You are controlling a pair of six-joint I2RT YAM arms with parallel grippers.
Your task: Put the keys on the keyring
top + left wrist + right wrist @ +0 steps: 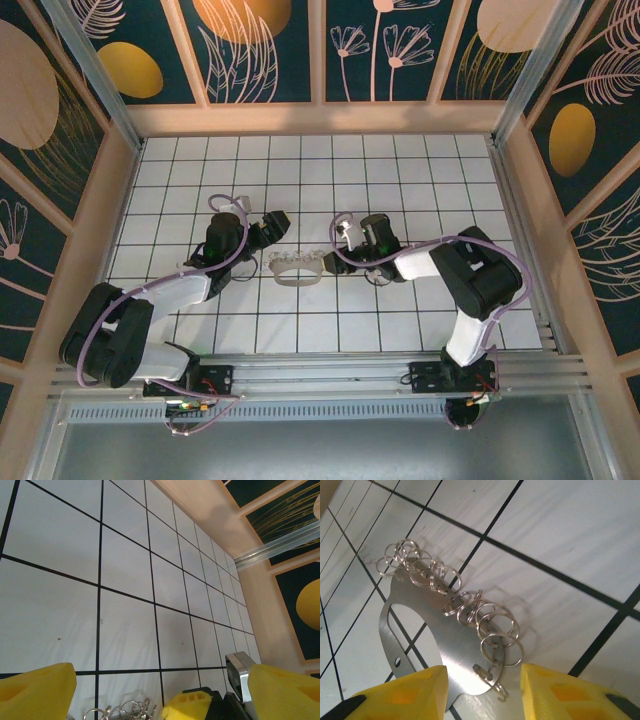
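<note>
From above, the keyring (295,268) lay flat on the white tiled bench (400,170), with its jagged edge turned away from the arm bases. The left arm (185,288) reached in from the keyring's left. The left jaws stood released just beside that end, slightly beyond it. The right arm (420,265) came in from the keyring's right, and the right jaws were near that end.

In the left wrist view, the two yellow fingers (35,690) sat far apart at the bottom corners with bare tiles between them, so the left jaws were released. A few split rings (125,711) of the keyring showed at the bottom edge, between the fingers.

In the right wrist view, the keyring (455,655) appeared as a flat silvery plate with an oval slot (402,625) and a row of split rings (485,620) along one edge. The right jaws were closing but grasped nothing yet. Their yellow fingers (570,690) stood on either side of the keyring's near end. Bare tile showed between that end and one finger. Whether the other finger touched the plate could not be told.
</note>
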